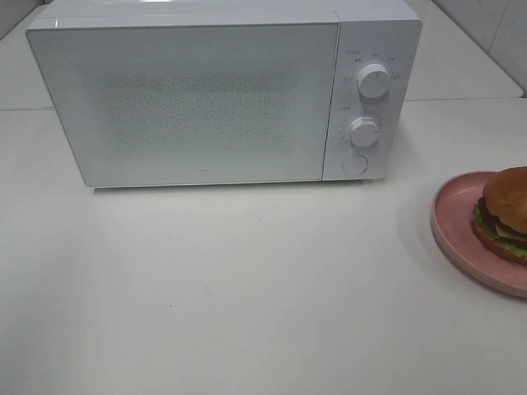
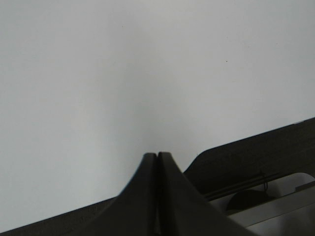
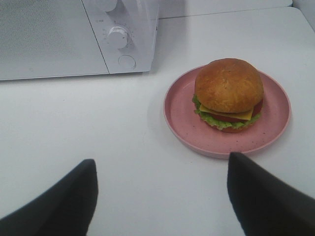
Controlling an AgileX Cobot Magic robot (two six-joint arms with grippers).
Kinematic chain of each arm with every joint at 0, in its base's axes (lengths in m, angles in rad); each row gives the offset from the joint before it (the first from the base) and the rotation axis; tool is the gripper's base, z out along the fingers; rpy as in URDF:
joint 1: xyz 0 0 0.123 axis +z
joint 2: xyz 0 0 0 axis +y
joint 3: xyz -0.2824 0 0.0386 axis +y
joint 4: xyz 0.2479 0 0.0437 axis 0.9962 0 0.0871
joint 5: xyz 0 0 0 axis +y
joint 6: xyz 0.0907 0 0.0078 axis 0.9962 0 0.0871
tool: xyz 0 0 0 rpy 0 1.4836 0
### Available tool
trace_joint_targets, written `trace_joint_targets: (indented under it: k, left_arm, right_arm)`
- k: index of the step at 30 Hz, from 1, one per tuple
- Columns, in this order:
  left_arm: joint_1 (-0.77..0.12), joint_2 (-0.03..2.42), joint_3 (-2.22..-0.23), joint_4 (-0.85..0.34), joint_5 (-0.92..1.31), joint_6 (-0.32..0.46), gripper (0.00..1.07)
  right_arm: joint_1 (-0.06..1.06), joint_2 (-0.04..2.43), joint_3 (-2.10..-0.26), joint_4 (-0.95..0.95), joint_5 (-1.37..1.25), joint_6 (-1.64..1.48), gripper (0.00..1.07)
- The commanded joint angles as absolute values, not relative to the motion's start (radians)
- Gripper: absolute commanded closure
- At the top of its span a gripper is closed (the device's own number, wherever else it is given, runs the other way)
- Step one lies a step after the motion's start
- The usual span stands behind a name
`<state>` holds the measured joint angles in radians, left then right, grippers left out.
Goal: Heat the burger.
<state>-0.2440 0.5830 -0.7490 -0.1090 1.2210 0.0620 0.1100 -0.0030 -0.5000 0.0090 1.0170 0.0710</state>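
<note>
The burger [image 1: 506, 212] [image 3: 229, 93], with a golden-brown bun, lettuce and cheese, sits on a pink round plate [image 1: 455, 226] [image 3: 183, 113] at the right edge of the table. A white microwave [image 1: 214, 95] [image 3: 59, 39] stands at the back with its door closed. Neither gripper shows in the high view. My right gripper [image 3: 160, 169] is open, its dark fingers [image 3: 74, 196] spread wide above the table a little short of the plate. My left gripper [image 2: 157, 160] is shut with nothing in it, over bare white table near the table's edge.
The microwave has two round knobs [image 1: 373, 81] [image 1: 363, 130] and a round button [image 1: 355, 164] on its right panel. White table [image 1: 247, 288] spreads in front of it. A tiled wall [image 1: 494, 33] rises at the far right.
</note>
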Motion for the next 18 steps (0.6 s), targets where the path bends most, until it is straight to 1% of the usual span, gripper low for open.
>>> trace_joint_targets:
  k: [1,2,4,5,8,10,11,12,18]
  left_arm:
    - [-0.241,0.464,-0.710,-0.114,1.235,0.089,1.06]
    - [-0.241,0.402,-0.689,-0.114,1.235,0.093,1.06]
    - [-0.241,0.374,-0.680,-0.115,1.235,0.093,1.06]
    - [-0.241,0.309,-0.657,-0.120,1.225,0.093,1.06]
    - [-0.242,0.283,-0.648,-0.121,1.217,0.093,1.06]
    - [-0.242,0.160,-0.598,-0.134,1.153,0.093,1.06]
    - [-0.242,0.160,-0.598,-0.134,1.153,0.093,1.06]
    - [-0.242,0.102,-0.567,-0.135,1.125,0.093,1.06]
    - [-0.242,0.017,-0.516,-0.135,1.050,0.102,1.06]
  right_arm:
    - [0.104,-0.031,-0.498,0.015,1.004,0.055,0.39]
    - [0.104,-0.031,-0.498,0.015,1.004,0.055,0.39]
    - [0.104,-0.031,-0.498,0.015,1.004,0.055,0.39]
    - [0.104,-0.031,-0.498,0.015,1.004,0.055,0.39]
    - [0.104,-0.031,-0.498,0.015,1.004,0.055,0.39]
    - [0.104,-0.031,-0.498,0.015,1.004,0.055,0.39]
    - [0.104,-0.031,-0.498,0.015,1.004,0.055,0.39]
    - [0.104,-0.031,-0.498,0.015,1.004,0.055,0.39]
    - [0.104,-0.031,-0.498,0.015,1.004,0.055,0.39]
